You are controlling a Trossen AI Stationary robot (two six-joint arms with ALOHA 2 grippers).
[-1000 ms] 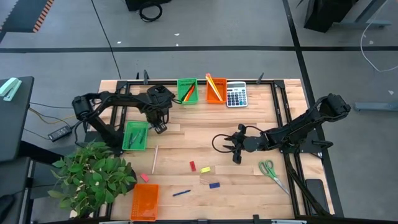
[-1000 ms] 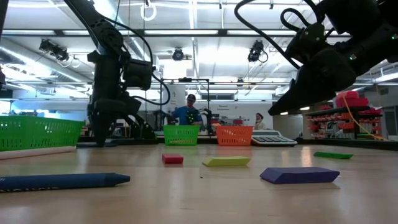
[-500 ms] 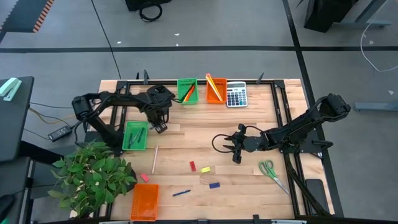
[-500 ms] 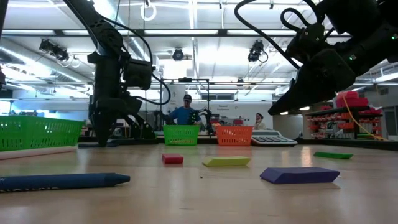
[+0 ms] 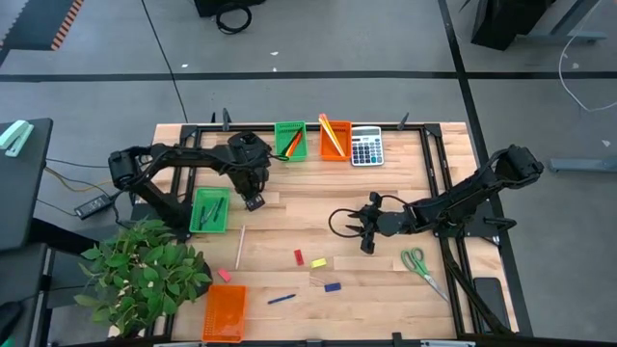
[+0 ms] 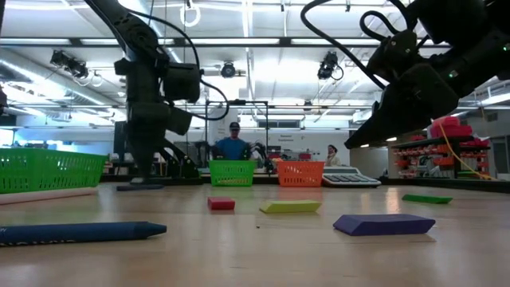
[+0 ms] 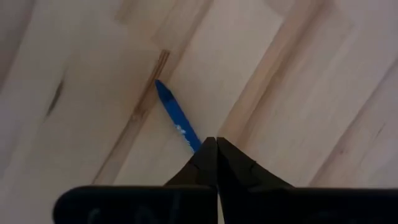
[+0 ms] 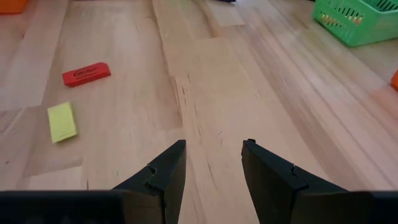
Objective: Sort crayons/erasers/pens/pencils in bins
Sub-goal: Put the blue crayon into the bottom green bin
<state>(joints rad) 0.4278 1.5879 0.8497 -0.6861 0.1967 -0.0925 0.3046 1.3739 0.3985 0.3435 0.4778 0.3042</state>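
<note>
Left hand [image 5: 254, 200] — low over the counter [image 5: 386, 193] beside the near green bin [image 5: 210, 210], fingers [image 7: 205, 165] pressed together above the end of a blue pen [image 7: 175, 117] that lies flat on the wood.

Right hand [image 5: 365, 234] — mid-counter, raised, fingers [image 8: 163, 174] apart, holding nothing.

Bins — second green bin [image 5: 290, 141] and an orange bin [image 5: 335, 138] at the far edge, both holding sticks; another orange bin [image 5: 225, 311] at the near edge.

Loose items — red eraser [image 5: 298, 257], yellow eraser [image 5: 318, 262], blue eraser [image 5: 333, 286], pink eraser [image 5: 224, 275], another blue pen [image 5: 281, 299], pale pencil [image 5: 240, 247].

Others — calculator [image 5: 365, 147], scissors [image 5: 420, 266].
</note>
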